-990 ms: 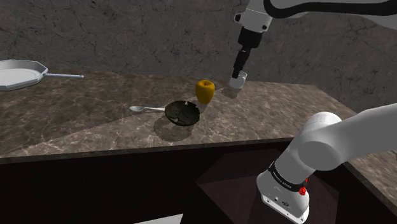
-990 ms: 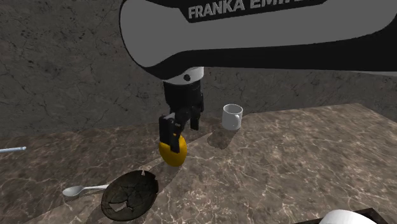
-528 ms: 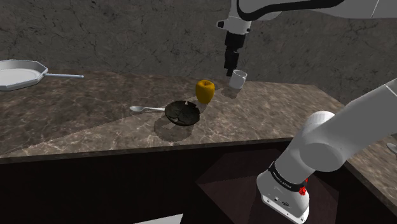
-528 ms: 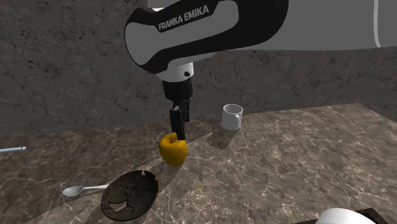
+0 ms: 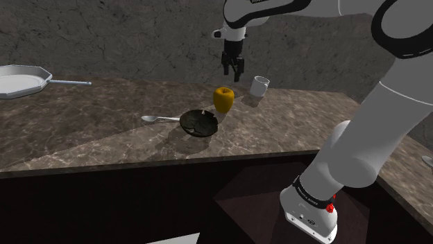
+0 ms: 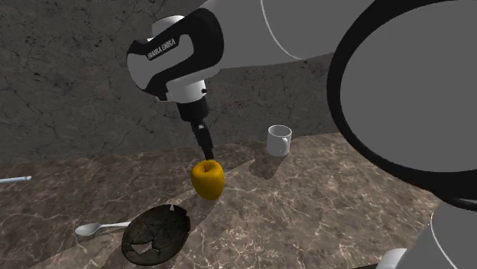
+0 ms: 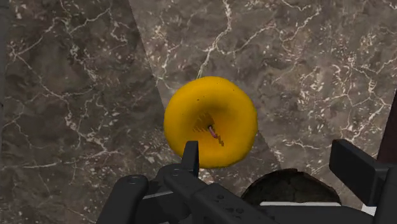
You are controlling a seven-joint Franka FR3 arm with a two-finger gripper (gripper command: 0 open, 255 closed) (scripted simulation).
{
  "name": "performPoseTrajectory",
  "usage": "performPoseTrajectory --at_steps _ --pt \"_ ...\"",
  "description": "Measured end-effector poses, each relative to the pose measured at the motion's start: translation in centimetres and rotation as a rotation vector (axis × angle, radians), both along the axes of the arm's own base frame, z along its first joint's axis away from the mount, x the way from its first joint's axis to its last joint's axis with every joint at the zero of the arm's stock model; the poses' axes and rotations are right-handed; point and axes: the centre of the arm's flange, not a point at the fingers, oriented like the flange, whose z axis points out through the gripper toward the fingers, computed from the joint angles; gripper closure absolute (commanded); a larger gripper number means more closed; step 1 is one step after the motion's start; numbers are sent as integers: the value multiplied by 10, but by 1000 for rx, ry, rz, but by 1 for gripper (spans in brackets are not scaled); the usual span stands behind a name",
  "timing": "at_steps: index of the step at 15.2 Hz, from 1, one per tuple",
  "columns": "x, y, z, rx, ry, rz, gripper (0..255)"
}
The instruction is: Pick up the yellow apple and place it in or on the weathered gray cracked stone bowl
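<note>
Now: claw (image 5: 233, 75) spread above yellow apple (image 5: 223, 99); fruit on counter (image 5: 83, 118), just beside dark cracked bowl (image 5: 199, 123).

The place is a home kitchen. A long counter of dark brown marble with white veins (image 5: 83, 132) runs along a grey veined stone wall (image 5: 139, 35), with dark cabinet fronts (image 5: 139, 201) beneath it. On the counter are a pale grey frying pan with a long handle (image 5: 21, 80), a white mug (image 5: 259, 86), a pale spoon (image 5: 158, 118), a dark cracked bowl (image 5: 198, 123) and a yellow apple (image 5: 223, 99).
</note>
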Motion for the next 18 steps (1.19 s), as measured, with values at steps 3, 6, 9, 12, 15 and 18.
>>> performPoseTrajectory --at_steps 3,6,9,12,15,18 --pt "31 7 -24 2 35 144 0" --pt "33 6 -38 2 41 170 0" --pt "30 4 -54 3 42 174 0" --pt "29 4 -61 3 42 174 0" --pt "30 4 -62 3 42 175 0" --pt "30 4 -62 3 42 175 255"
